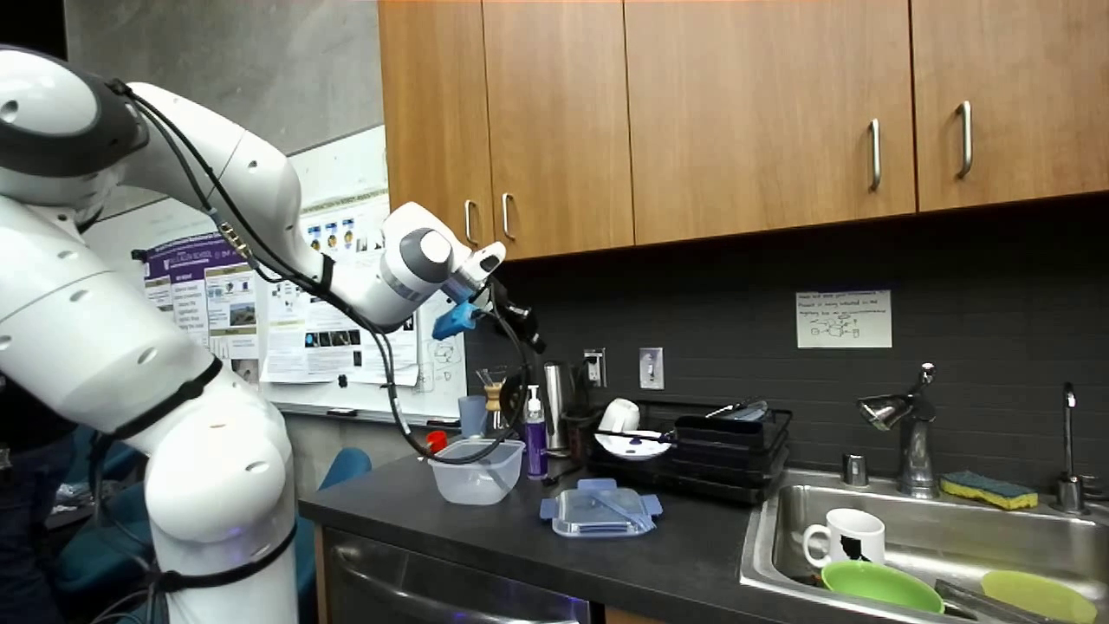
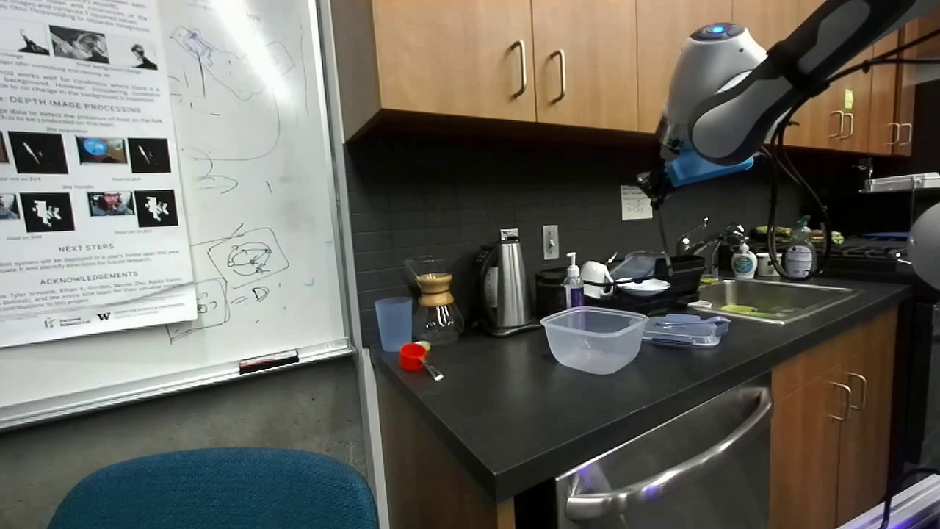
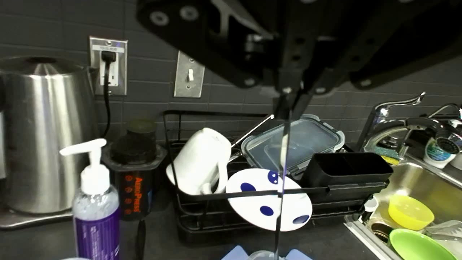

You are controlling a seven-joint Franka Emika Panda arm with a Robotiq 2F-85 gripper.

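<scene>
A kitchen nook, with wooden cupboards [image 1: 554,113] over a dark tiled wall [image 1: 719,347] and a black counter [image 2: 470,411]. The arm [image 1: 87,321] reaches in high, its hand [image 3: 291,108] pitched downward in the air, higher than the rack [image 1: 693,487] along the counter's wall edge. The hand is closed on a thin strip [image 3: 284,148] that hangs below it; edge-on like that, I can't tell what it is, nor whether its lower end touches anything. In the wrist view it crosses in front of the spotted plate [image 3: 269,202], which leans in the rack beside a white mug [image 3: 204,162].

Nearer the counter's front edge lie a lid [image 1: 602,513] and a tub [image 2: 595,353], the soap [image 3: 97,231] behind them. A cable [image 1: 392,394] loops across the tub in an exterior view. The kettle [image 2: 512,286] stands by the wall; carafe [image 2: 438,316], cup [image 2: 394,325] and red scoop [image 2: 413,357] sit toward the corner by the whiteboard [image 2: 308,220].

The press [image 3: 133,195] beside the kettle reads "AeroPress". A poster [image 2: 88,184] says "DEPTH IMAGE PROCESSING" and "NEXT STEPS"; the wall note [image 1: 843,318] is too small to read.
</scene>
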